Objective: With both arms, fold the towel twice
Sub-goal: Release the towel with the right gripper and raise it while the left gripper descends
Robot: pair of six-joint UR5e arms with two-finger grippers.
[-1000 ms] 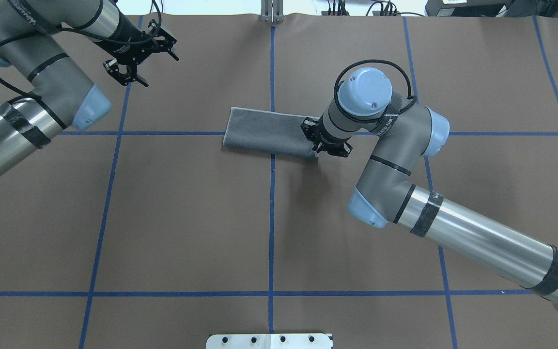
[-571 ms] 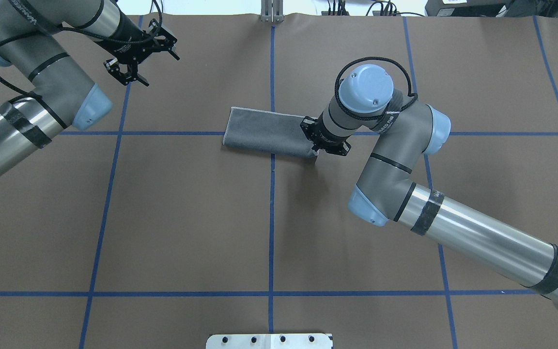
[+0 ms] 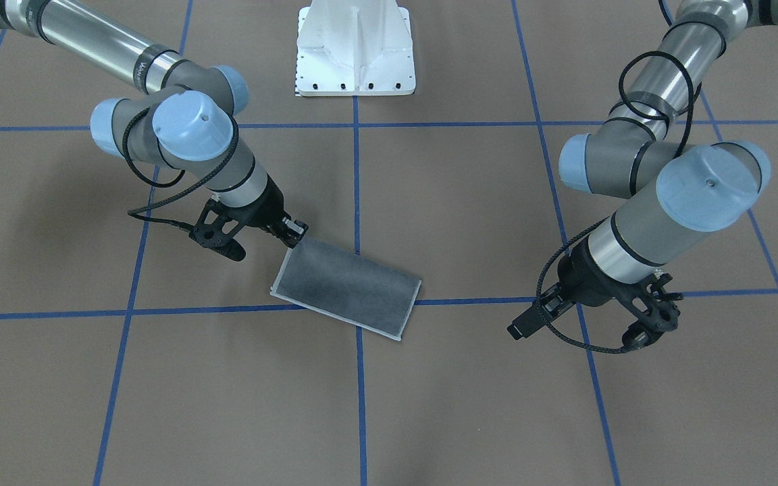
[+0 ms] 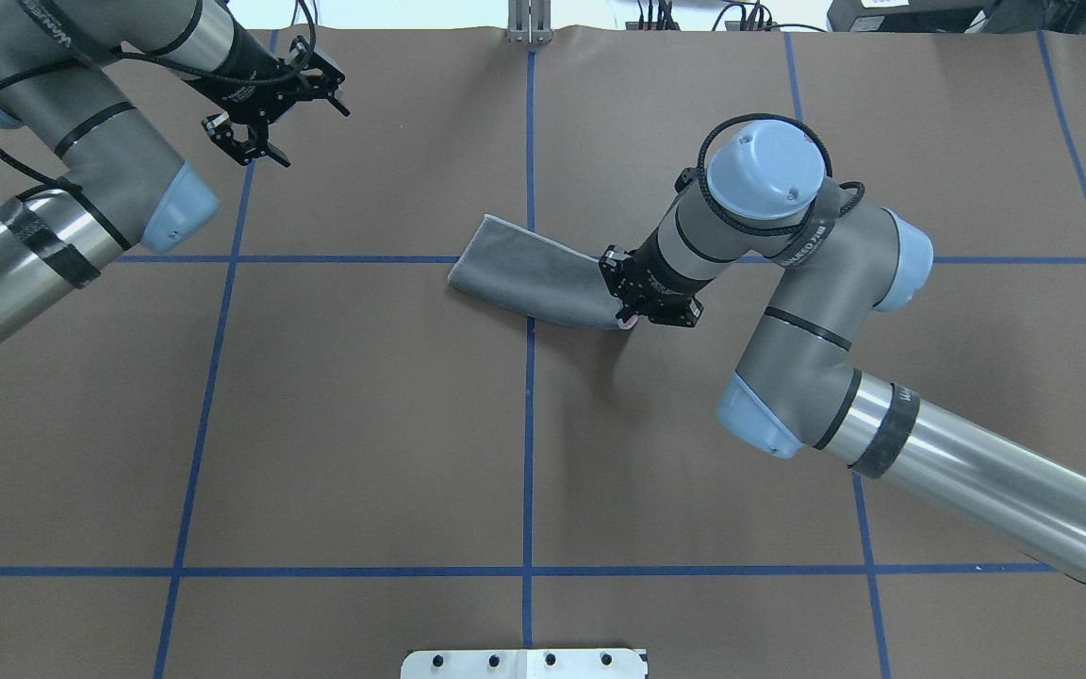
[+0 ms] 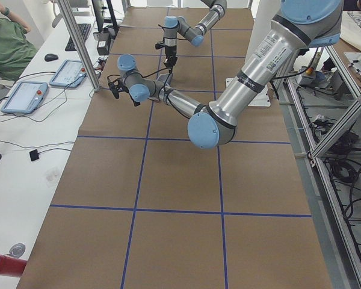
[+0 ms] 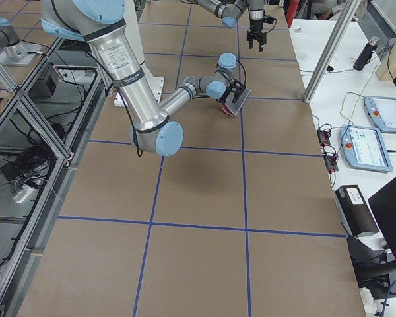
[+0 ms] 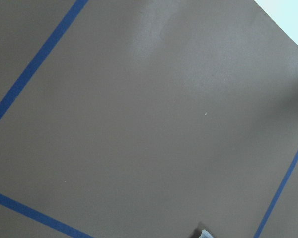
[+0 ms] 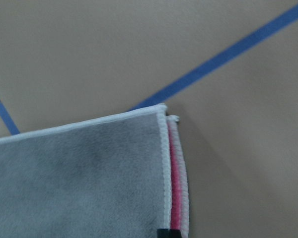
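Handling: looks soft, light and limp, likely to droop from any pinch; best taken at the stitched corners of a short end.
Look: towel folded once, dark grey out, pink peeking between light borders.
Where: mid-worktop, over the blue cross.
Right hand: clamped on the towel's right end.
Left hand: spread open, empty, well apart.

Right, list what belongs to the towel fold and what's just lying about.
Job: towel; right pincer, shut on its end; left pincer, open.
Lying about: pedestal; tablets.
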